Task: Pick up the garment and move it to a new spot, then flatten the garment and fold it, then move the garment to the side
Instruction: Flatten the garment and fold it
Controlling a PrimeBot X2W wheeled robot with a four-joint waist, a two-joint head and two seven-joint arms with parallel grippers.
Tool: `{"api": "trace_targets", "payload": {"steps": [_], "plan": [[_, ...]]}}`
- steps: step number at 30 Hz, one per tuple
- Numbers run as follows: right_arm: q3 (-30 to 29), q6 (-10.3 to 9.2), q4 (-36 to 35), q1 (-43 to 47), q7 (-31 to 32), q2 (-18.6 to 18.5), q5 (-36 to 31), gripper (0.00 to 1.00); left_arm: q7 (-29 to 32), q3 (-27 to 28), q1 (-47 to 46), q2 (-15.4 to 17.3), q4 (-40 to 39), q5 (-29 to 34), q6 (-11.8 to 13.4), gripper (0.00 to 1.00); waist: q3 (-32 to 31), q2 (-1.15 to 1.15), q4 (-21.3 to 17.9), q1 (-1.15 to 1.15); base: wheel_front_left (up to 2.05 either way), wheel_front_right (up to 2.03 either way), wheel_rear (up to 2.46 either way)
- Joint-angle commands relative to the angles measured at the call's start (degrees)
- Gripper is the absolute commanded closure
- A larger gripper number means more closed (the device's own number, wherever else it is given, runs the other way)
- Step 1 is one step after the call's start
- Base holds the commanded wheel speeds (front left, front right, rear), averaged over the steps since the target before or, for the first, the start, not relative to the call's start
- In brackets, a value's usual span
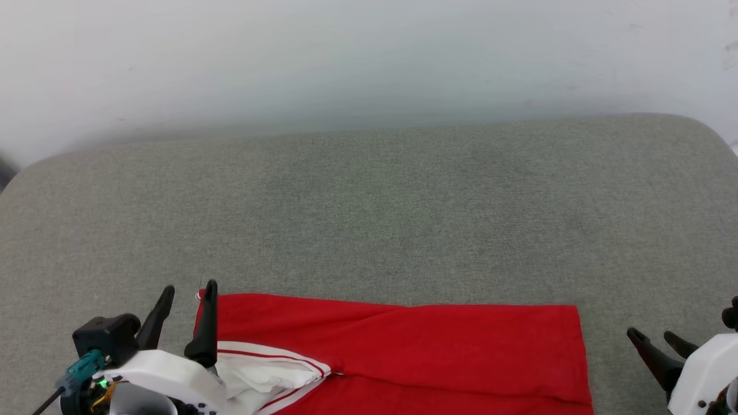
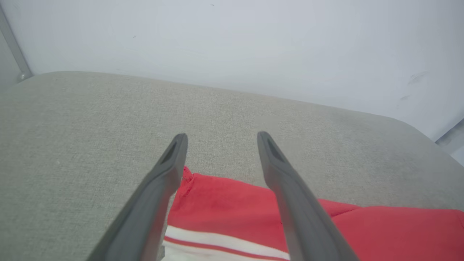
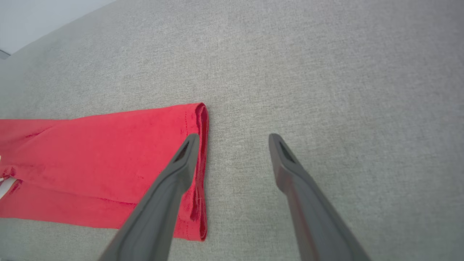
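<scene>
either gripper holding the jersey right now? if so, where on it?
Nothing is held. The left gripper and right gripper both stand open, and the jersey lies free on the grey cushion.

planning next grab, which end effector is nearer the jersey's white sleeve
Left. The left end effector sits right beside the white sleeve; the right end effector is past the opposite hem of the garment.

The left tool (image 1: 190,286) sits at the lower left of the head view. Its two long dark fingers (image 1: 204,323) are spread wide, empty, and point up and away from the robot. Its white wrist (image 1: 167,374) lies low behind them. The right tool (image 1: 650,333), at the lower right, is equally wide and empty, with its fingers angled up and leftward from its white forearm (image 1: 703,369).
</scene>
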Motion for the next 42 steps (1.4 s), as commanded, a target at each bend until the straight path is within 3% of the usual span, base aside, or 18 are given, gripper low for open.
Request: {"api": "trace_targets", "payload": {"steps": [1,8,13,23,24,25,26,27,36,42], "plan": [[-0.35,-0.01,-0.13,-0.17,1.15,-0.29,0.14,0.0,-0.87,0.02,-0.82,-0.39,-0.32,0.64,0.3,0.0,-0.03,0.0,0.11,0.01,0.0,0.0,0.0],[-3.0,-0.01,-2.05,-1.49,14.5,1.1,-1.89,0.0,-6.12,-0.44,-4.84,-1.51,-3.34,8.71,2.58,0.0,2.72,0.0,3.06,0.01,0.0,0.0,0.0],[-3.05,-0.01,-1.23,-2.47,17.18,2.94,-2.65,0.0,-6.97,-0.36,-6.17,-2.84,-4.54,11.64,3.12,0.0,5.07,0.0,4.99,0.01,0.0,0.0,0.0],[-1.08,-0.01,5.96,-5.17,20.92,5.97,-1.78,0.0,-7.36,0.24,-7.51,-5.14,-5.72,14.88,1.51,0.0,9.07,0.0,7.82,0.01,0.0,0.0,0.0],[-0.52,-0.01,6.38,-5.17,21.35,6.16,-1.75,0.06,-7.36,0.44,-7.58,-5.22,-5.69,14.88,1.39,0.0,9.19,0.0,7.89,0.01,0.0,0.0,0.0],[-0.14,0.0,6.74,-5.19,21.79,6.38,-1.4,0.56,-7.37,0.65,-7.67,-5.35,-5.71,15.08,1.16,0.0,9.24,0.0,7.92,0.01,0.0,0.0,0.0],[0.2,0.02,6.99,-5.25,22.2,6.61,-0.94,0.91,-7.38,0.84,-7.8,-5.44,-5.74,15.27,1.1,0.0,9.3,0.0,7.91,0.01,0.0,0.0,0.0],[0.36,0.07,7.11,-5.41,22.43,6.76,-0.58,1.0,-7.38,0.97,-7.89,-5.46,-5.68,15.43,0.95,0.0,9.28,0.0,7.89,0.01,0.0,0.0,0.0],[1.42,-0.01,3.99,-8.39,20.16,3.27,0.88,1.0,-7.05,1.61,-5.95,-4.41,-4.07,16.8,1.88,0.0,6.77,0.0,6.29,0.01,0.0,0.0,0.0],[-0.21,-0.02,4.73,-11.31,21.98,0.43,0.72,1.0,-6.34,1.42,-5.04,-4.42,-4.1,16.81,2.84,0.0,4.91,0.0,4.61,0.01,0.0,0.0,0.0]]}}
